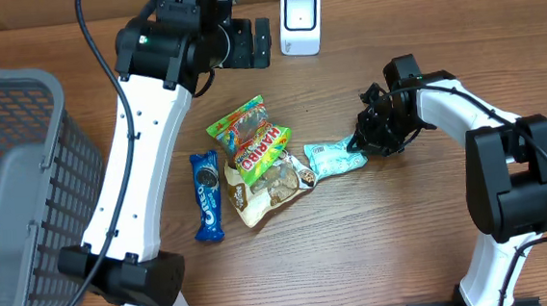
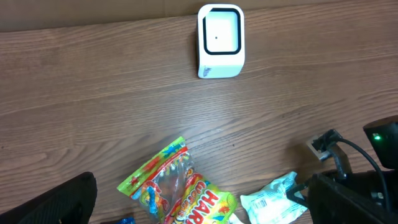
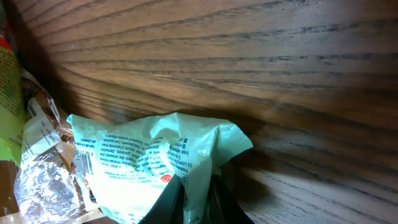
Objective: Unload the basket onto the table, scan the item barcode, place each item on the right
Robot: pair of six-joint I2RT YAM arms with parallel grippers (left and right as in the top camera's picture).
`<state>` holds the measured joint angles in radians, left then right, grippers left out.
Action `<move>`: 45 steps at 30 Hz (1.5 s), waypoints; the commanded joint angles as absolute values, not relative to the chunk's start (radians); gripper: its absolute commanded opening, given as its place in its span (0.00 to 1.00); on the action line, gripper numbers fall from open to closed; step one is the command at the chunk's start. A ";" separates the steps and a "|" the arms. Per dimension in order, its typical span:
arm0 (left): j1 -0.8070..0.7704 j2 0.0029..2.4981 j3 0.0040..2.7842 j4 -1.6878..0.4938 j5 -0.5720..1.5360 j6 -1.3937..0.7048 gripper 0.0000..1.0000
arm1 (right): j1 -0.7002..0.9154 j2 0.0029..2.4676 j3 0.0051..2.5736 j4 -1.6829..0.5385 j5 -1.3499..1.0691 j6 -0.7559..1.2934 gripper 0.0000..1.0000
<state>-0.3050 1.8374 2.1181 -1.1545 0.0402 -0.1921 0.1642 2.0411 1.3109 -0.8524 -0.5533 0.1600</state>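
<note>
The item is a mint-green snack packet [image 1: 335,158] lying on the wooden table, right of the snack pile. My right gripper [image 1: 361,139] is shut on the packet's right edge. In the right wrist view the crumpled packet [image 3: 149,168] shows printed text, and my right gripper [image 3: 196,200] pinches its film between dark fingers [image 3: 166,205]. The white barcode scanner [image 1: 300,22] stands at the table's far edge. My left gripper [image 1: 258,40] hangs open just left of it, holding nothing. The left wrist view shows the scanner [image 2: 221,40] ahead and the packet [image 2: 273,202] low right.
A Haribo gummy bag [image 1: 258,140] lies over a cookie bag [image 1: 274,184], with a blue Oreo pack [image 1: 207,196] to their left. A grey plastic basket [image 1: 15,190] fills the left side. The left arm [image 1: 140,182] crosses above the table's left-centre.
</note>
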 commanded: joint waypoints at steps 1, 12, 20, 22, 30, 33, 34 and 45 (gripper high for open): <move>-0.301 1.812 2.141 -1.156 0.041 -0.187 1.00 | 0.161 2.047 1.309 -0.852 -0.445 0.152 0.11; -0.301 1.812 2.141 -1.156 0.041 -0.187 1.00 | 0.161 2.047 1.309 -0.851 -0.445 0.152 0.11; -0.301 1.812 2.141 -1.156 0.041 -0.187 1.00 | 0.161 2.047 1.309 -0.850 -0.445 0.149 0.11; -0.301 1.812 2.141 -1.156 0.041 -0.187 1.00 | 0.161 2.047 1.309 -0.850 -0.445 0.149 0.11; -0.301 1.812 2.141 -1.156 0.041 -0.187 1.00 | 0.161 2.047 1.309 -0.851 -0.445 0.149 0.11; -0.301 1.812 2.141 -1.156 0.041 -0.187 1.00 | 0.161 2.047 1.309 -0.850 -0.445 0.149 0.11; -0.301 1.812 2.141 -1.156 0.041 -0.187 1.00 | 0.161 2.047 1.309 -0.850 -0.445 0.149 0.11; -0.301 1.812 2.141 -1.156 0.041 -0.187 1.00 | 0.161 2.047 1.309 -0.834 -0.446 0.149 0.04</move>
